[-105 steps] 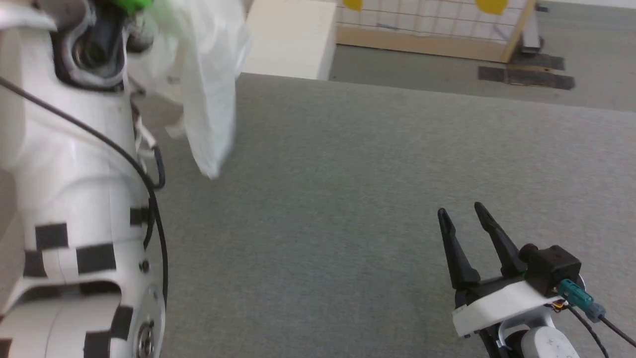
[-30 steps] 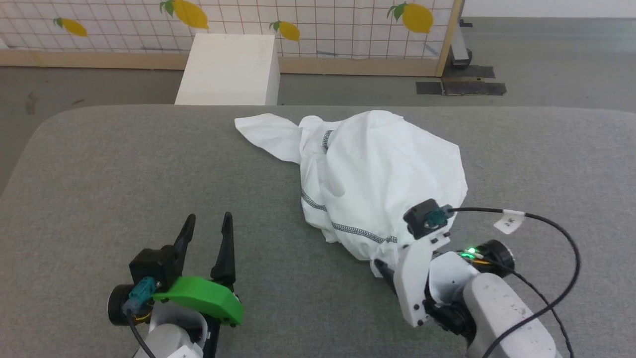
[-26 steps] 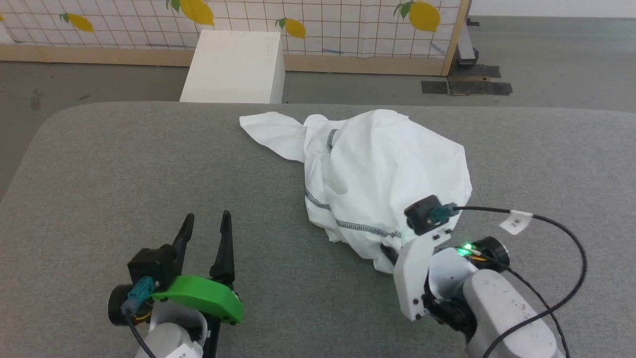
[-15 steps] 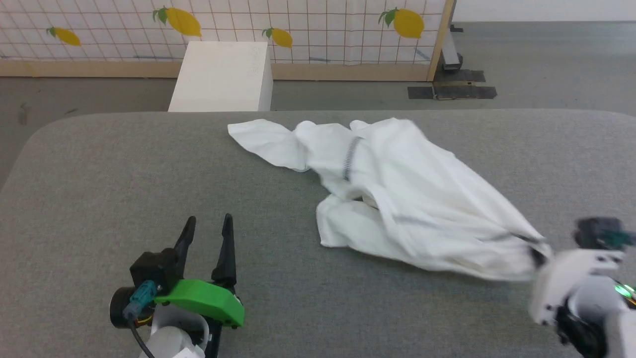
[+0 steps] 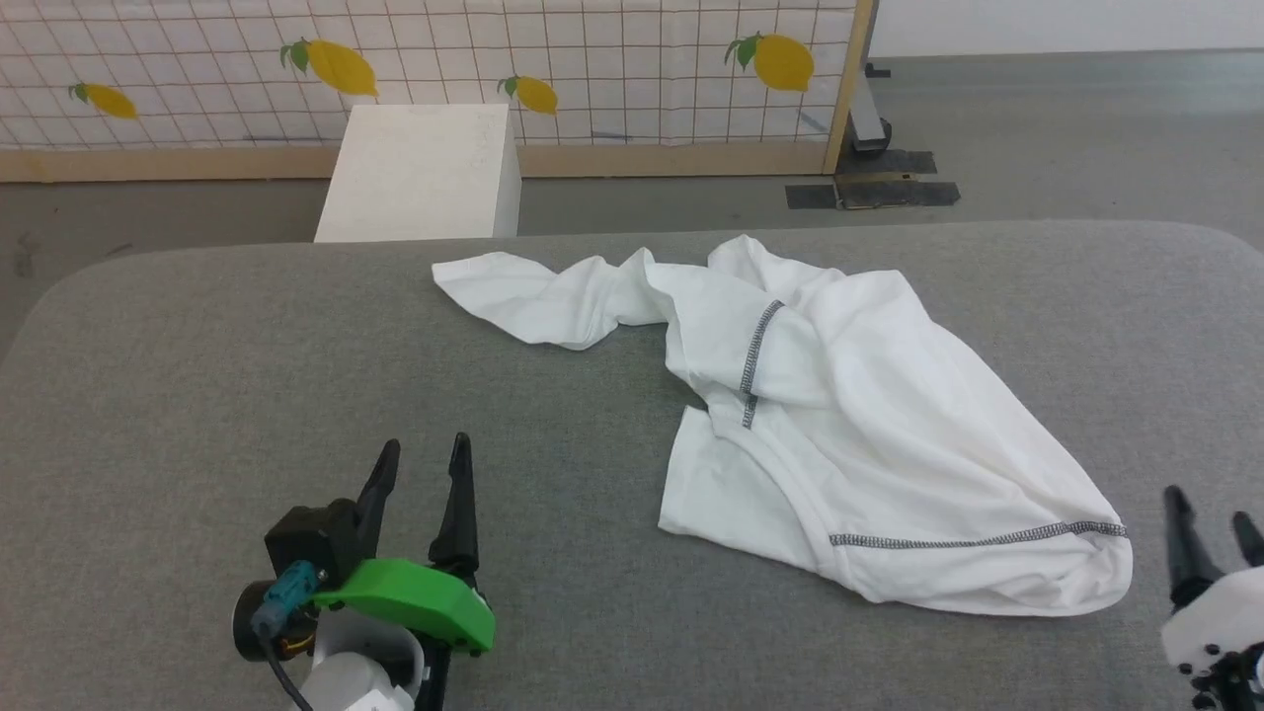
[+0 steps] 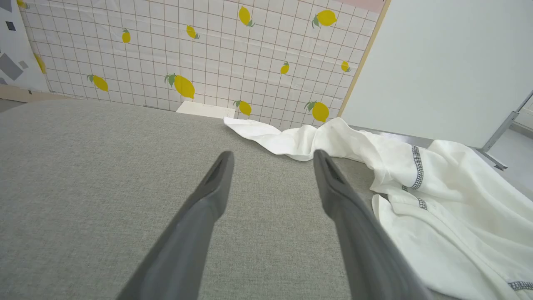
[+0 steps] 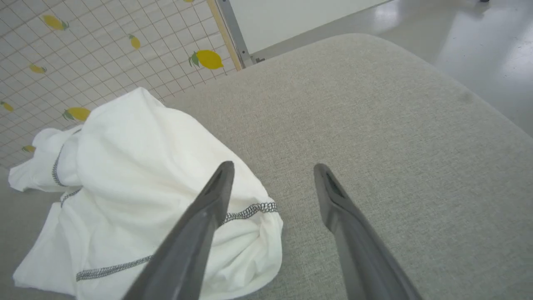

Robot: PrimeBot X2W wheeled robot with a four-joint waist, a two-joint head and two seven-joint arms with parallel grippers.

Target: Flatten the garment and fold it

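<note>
The garment (image 5: 869,425), a white long-sleeved shirt with dark zigzag seams, lies crumpled on the grey table (image 5: 247,365), one sleeve trailing left toward the far edge. It also appears at the right of the left wrist view (image 6: 437,196) and at the left of the right wrist view (image 7: 137,183). My left gripper (image 5: 425,460) stands open over bare table, well to the left of the shirt, nothing between its fingers (image 6: 208,196). My right gripper (image 5: 1210,504) is open at the lower right, just beyond the shirt's near-right corner, holding nothing (image 7: 272,166).
A white rectangular box (image 5: 420,173) stands on the floor behind the table's far edge. A lemon-patterned grid screen (image 5: 444,59) with a wooden frame runs behind it. Bare table surface extends at the left and along the near side. The table's rounded right corner (image 7: 458,91) is close.
My right gripper dragged the shirt's corner out to the right, then let go and drew back. The bundled shirt now lies spread wider. Before that, the left gripper lowered the shirt onto the table and let go; the camera shifted slightly.
</note>
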